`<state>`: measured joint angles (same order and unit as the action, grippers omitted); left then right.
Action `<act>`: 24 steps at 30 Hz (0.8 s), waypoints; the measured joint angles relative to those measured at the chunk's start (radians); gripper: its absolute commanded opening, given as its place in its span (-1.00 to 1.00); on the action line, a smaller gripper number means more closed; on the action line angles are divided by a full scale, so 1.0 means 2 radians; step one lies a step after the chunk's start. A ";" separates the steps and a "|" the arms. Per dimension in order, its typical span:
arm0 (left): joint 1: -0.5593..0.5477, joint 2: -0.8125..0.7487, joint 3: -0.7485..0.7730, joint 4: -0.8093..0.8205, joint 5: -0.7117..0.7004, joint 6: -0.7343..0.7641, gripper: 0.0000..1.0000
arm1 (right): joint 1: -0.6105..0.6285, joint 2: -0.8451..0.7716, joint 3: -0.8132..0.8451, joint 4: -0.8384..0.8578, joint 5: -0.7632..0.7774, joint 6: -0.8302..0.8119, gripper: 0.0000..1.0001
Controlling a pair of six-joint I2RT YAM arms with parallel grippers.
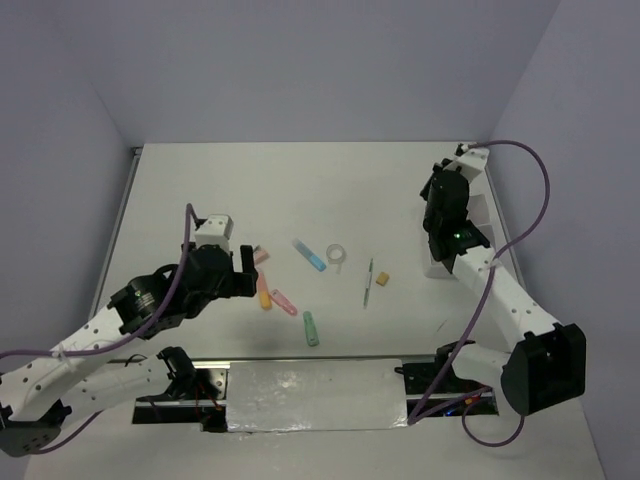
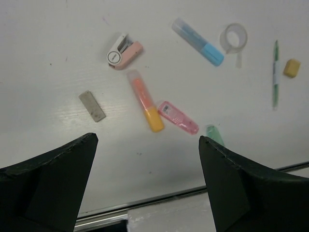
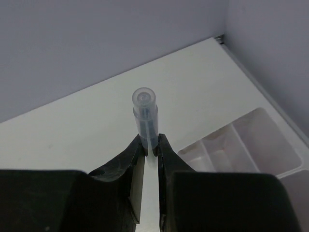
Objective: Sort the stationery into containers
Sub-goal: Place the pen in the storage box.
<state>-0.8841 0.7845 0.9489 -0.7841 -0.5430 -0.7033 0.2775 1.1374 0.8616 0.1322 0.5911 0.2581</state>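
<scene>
The stationery lies mid-table: a blue marker [image 1: 310, 255], a clear tape ring [image 1: 337, 255], a thin green pen [image 1: 368, 282], a tan eraser [image 1: 382, 279], an orange marker [image 1: 264, 292], a pink marker [image 1: 284, 301] and a green marker [image 1: 311, 328]. My left gripper [image 1: 243, 270] hovers open and empty just left of them. In its wrist view the orange marker [image 2: 146, 100], the pink marker [image 2: 178, 117] and a grey eraser [image 2: 92, 106] lie ahead of the left gripper [image 2: 147, 140]. At the far right, my right gripper [image 3: 149, 145] is shut on a translucent blue marker [image 3: 145, 116], beside the white divided tray [image 3: 241, 145].
A pink and white gadget [image 2: 124, 53] lies beyond the orange marker. The right arm partly hides the tray [image 1: 480, 215] against the right wall. A grey plate [image 1: 315, 395] runs along the near edge between the arm bases.
</scene>
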 measured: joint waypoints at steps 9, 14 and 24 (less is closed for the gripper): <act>0.012 0.025 -0.012 0.004 0.053 0.047 0.99 | -0.085 0.054 0.072 -0.049 0.056 -0.010 -0.91; 0.012 0.026 -0.014 0.013 0.074 0.057 0.99 | -0.135 0.072 0.099 -0.086 0.039 -0.010 -0.88; 0.012 0.025 -0.018 0.026 0.105 0.072 0.99 | -0.173 0.099 0.119 -0.137 0.003 -0.006 -0.87</act>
<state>-0.8604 0.8352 0.9134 -0.7315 -0.3332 -0.5583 -0.0677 1.3350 1.0988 -0.1421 0.5980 0.2455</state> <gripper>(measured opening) 0.994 0.181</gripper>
